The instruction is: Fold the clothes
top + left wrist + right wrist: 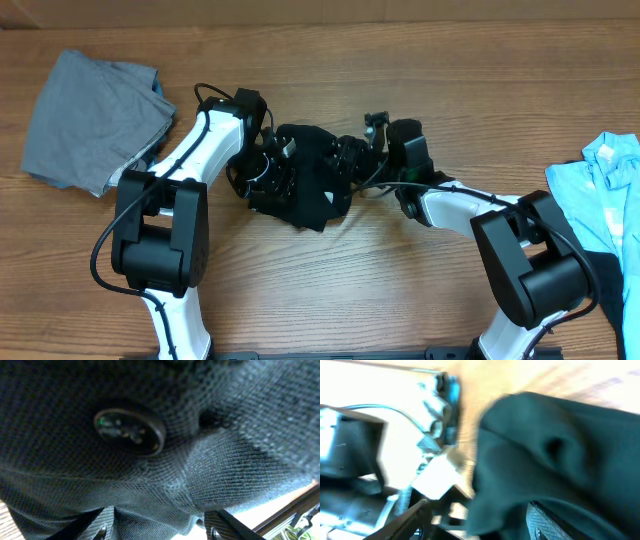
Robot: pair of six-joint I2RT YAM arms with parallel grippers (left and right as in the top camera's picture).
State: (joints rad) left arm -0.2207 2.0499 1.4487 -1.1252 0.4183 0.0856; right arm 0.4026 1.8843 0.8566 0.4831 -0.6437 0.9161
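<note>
crumpled black shirt [310, 195], heaped at centre

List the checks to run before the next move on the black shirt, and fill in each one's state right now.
1. Black shirt spread flat: not ok. It is bunched in a heap between the two arms.
2. Left claw has a firm grip on cloth: cannot tell. Fabric with a dark button fills its camera view.
3. Right claw open: ok. Its fingers stand apart, and the shirt lies against one of them.
4. Other garments apart from the heap: ok. The grey garment lies at far left and the light-blue garment at the right edge.
</note>
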